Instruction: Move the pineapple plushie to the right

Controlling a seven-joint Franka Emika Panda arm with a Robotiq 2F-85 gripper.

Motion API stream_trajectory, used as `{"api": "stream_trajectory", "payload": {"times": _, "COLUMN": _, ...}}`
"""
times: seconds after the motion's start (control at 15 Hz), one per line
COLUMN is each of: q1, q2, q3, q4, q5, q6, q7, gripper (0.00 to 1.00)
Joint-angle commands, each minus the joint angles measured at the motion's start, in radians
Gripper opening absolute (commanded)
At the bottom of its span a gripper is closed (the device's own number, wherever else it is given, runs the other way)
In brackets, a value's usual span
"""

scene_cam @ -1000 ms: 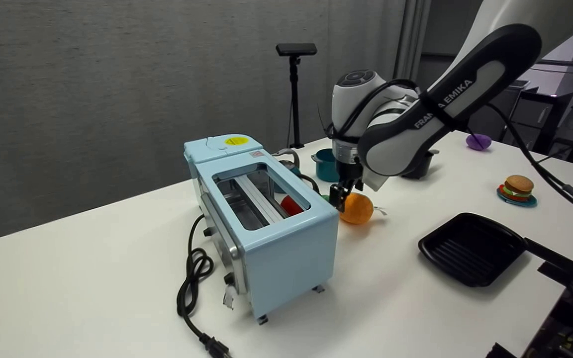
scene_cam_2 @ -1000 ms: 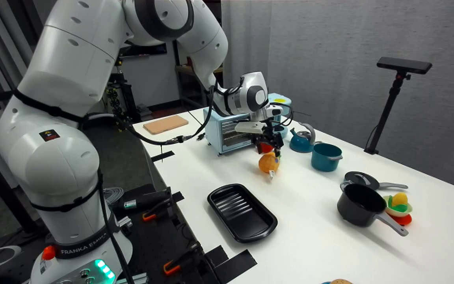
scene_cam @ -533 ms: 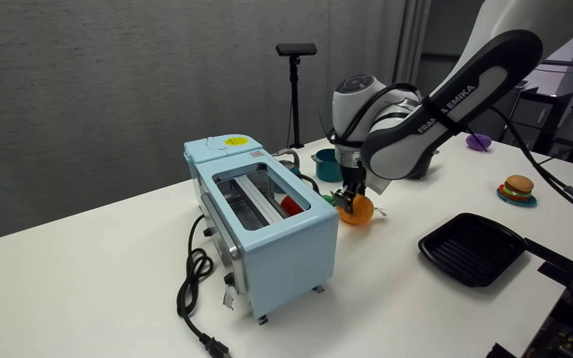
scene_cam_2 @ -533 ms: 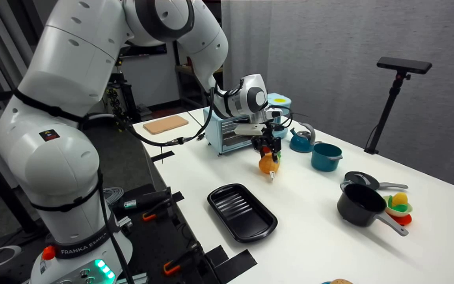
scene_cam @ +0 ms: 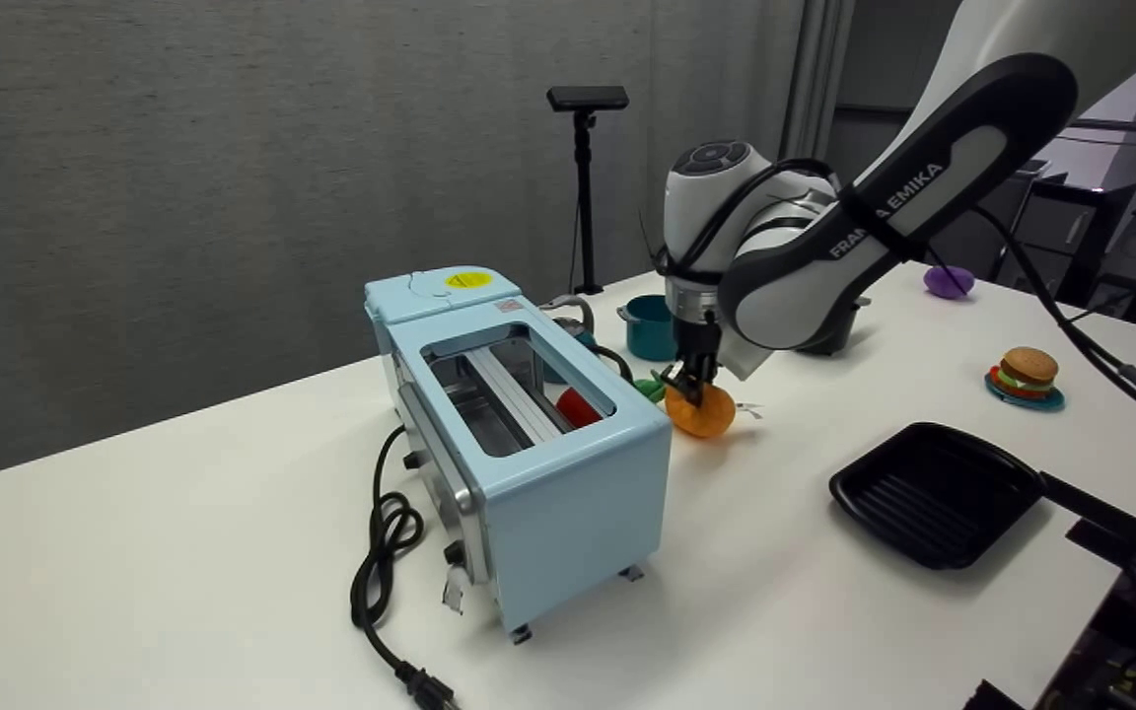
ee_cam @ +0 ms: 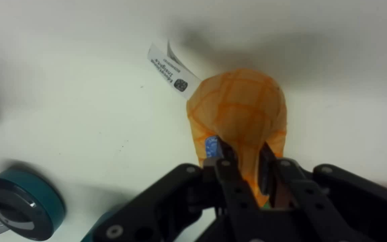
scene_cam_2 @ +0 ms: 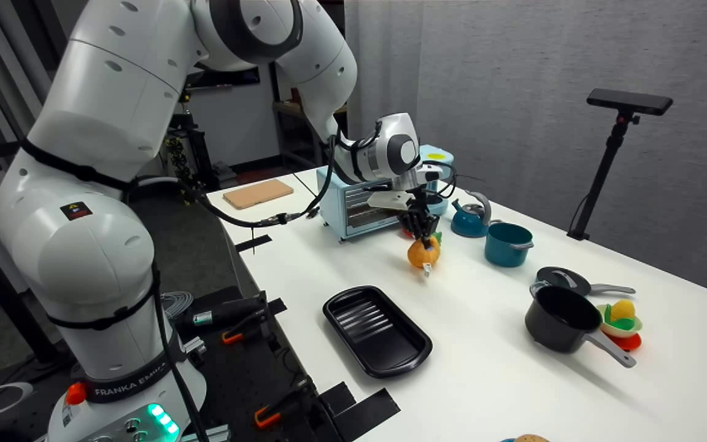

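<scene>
The pineapple plushie (ee_cam: 237,101), orange-yellow with a grid of darker lines and a white tag, is squeezed in my gripper (ee_cam: 243,149). Its soft body bunches up between the two dark fingers, and one fingertip shows a blue patch (ee_cam: 211,146). A bit of the green top peeks out near the palm; the rest there is hidden. In both exterior views the plushie (scene_cam: 706,414) hangs from or rests under the fingers, beside the toaster; I cannot tell whether it still touches the table. My gripper (scene_cam_2: 422,239) points downward over it.
The light-blue toaster (scene_cam: 568,493) stands close by, with a red object (scene_cam_2: 407,233) near it. A teal pot (scene_cam_2: 508,244) and teal kettle (scene_cam_2: 470,220) are at the back. A black pan (scene_cam_2: 378,331), a dark saucepan (scene_cam_2: 562,319) and a burger toy (scene_cam: 1028,369) lie farther off.
The jaws have gone from open to shut on the plushie. The gripper dipped, then rose a little, and the plushie has shifted slightly.
</scene>
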Motion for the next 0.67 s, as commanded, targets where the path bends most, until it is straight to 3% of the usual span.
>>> {"api": "stream_trajectory", "payload": {"times": 0.0, "q1": -0.013, "q2": -0.046, "q3": -0.028, "q4": -0.033, "q5": 0.022, "q6": 0.052, "q7": 0.097, "gripper": 0.01}}
{"api": "stream_trajectory", "payload": {"times": 0.6, "q1": -0.065, "q2": -0.156, "q3": -0.144, "q4": -0.084, "q5": 0.064, "q6": 0.060, "q7": 0.357, "gripper": 0.03}}
